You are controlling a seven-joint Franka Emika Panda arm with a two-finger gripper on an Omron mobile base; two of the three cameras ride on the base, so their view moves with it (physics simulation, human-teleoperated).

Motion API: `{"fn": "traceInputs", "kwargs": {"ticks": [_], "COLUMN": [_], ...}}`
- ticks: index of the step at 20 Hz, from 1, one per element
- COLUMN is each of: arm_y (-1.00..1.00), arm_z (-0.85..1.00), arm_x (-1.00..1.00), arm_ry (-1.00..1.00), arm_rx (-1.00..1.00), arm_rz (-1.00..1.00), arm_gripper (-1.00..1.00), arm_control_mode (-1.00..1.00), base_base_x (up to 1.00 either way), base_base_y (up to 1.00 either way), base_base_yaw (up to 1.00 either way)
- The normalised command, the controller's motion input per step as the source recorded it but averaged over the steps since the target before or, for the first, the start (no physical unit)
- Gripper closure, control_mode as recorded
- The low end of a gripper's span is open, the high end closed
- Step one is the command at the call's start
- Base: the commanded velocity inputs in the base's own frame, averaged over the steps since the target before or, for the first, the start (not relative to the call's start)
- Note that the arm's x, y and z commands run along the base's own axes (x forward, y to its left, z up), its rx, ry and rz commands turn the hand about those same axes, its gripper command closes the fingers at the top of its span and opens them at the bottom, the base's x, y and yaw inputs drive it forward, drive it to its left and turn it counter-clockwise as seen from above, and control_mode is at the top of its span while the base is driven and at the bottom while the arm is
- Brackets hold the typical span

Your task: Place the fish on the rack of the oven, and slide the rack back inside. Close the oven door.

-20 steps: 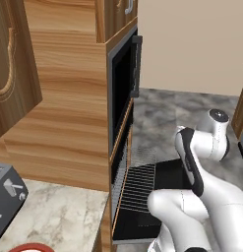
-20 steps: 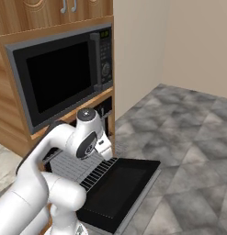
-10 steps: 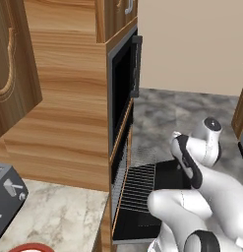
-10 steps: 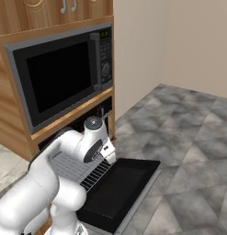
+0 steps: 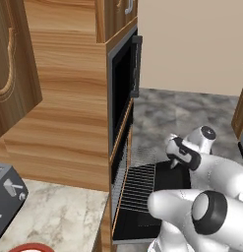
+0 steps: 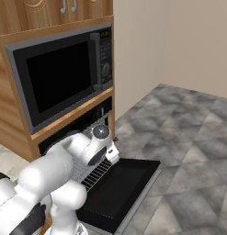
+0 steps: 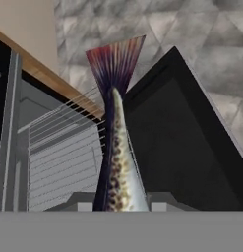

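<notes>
We see the end effector clamped on the fish, its body rising between the fingertips with the tail fanned above. It hangs over the pulled-out rack, beside the open oven door. We judge the fish light, slender and probably slippery, best held mid-body. It should lie flat across the wires without slipping through.

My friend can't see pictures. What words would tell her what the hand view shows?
A slim silver fish with a dark back and a reddish-purple tail fin rises from between the fingers, tail upward. Behind it, a wire rack sticks out of the oven, and the black oven door lies open over grey stone floor.
</notes>
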Motion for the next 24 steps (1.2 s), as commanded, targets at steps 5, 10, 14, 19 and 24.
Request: {"fn": "traceInputs", "kwargs": {"ticks": [5, 10, 14, 19, 24], "arm_y": [0.17, 0.03, 0.0, 0.09, 0.07], "arm_z": [-0.14, -0.39, -0.4, -0.38, -0.41], "arm_x": [0.41, 0.28, 0.29, 0.35, 0.32], "arm_ry": [0.0, 0.0, 0.0, 0.0, 0.0], "arm_rx": [0.07, 0.04, 0.02, 0.01, 0.0], "arm_rz": [0.0, 0.02, 0.05, 0.06, 0.05], "arm_gripper": [1.0, 1.0, 1.0, 1.0, 1.0], "arm_control_mode": [-1.0, -1.0, -1.0, -1.0, -1.0], "base_base_x": [0.0, 0.0, 0.0, 0.0, 0.0], "base_base_y": [0.0, 0.0, 0.0, 0.0, 0.0], "base_base_yaw": [0.0, 0.0, 0.0, 0.0, 0.0]}}
